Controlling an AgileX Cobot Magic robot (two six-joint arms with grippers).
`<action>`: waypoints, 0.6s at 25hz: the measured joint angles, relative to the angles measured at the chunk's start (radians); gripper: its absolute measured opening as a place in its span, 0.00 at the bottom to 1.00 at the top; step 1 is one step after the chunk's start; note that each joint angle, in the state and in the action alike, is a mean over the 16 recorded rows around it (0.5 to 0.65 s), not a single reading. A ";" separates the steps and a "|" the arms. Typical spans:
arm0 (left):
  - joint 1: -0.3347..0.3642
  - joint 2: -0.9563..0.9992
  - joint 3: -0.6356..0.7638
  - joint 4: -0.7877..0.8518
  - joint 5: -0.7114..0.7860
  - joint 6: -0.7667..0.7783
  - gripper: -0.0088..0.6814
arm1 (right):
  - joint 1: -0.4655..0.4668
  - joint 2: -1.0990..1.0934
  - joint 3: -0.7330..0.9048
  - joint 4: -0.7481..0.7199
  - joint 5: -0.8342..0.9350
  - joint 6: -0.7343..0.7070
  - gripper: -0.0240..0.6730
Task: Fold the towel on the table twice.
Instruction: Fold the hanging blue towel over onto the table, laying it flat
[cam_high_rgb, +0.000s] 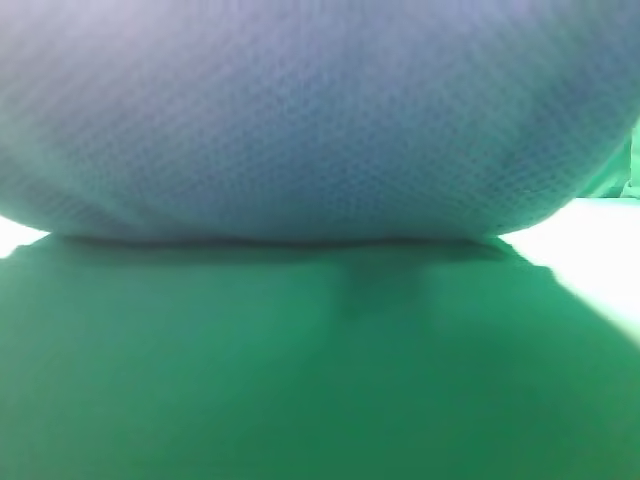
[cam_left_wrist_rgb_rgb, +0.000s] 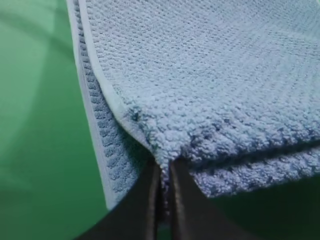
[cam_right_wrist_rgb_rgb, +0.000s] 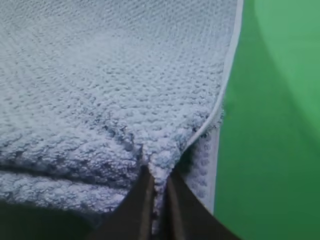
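Your left gripper (cam_left_wrist_rgb_rgb: 165, 172) and right gripper (cam_right_wrist_rgb_rgb: 156, 182) each pinch a corner of the towel (cam_left_wrist_rgb_rgb: 210, 75), its doubled edge spanning between them above the worktop (cam_high_rgb: 300, 380).

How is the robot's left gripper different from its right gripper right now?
The left gripper pinches the towel near its corner with the pale hem running off on the left; the right gripper pinches a corner with the hem on the right. The table shows left of the left gripper, but right of the right one. Both are shut on doubled towel layers.
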 joint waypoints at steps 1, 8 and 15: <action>0.000 -0.010 0.021 -0.010 0.000 0.006 0.01 | 0.006 -0.014 0.027 0.012 -0.002 0.000 0.03; 0.000 -0.015 0.102 -0.059 -0.019 0.051 0.01 | 0.047 -0.062 0.140 0.035 -0.020 -0.004 0.03; 0.000 0.107 0.054 -0.068 -0.061 0.076 0.01 | 0.060 0.004 0.100 -0.037 -0.041 -0.008 0.03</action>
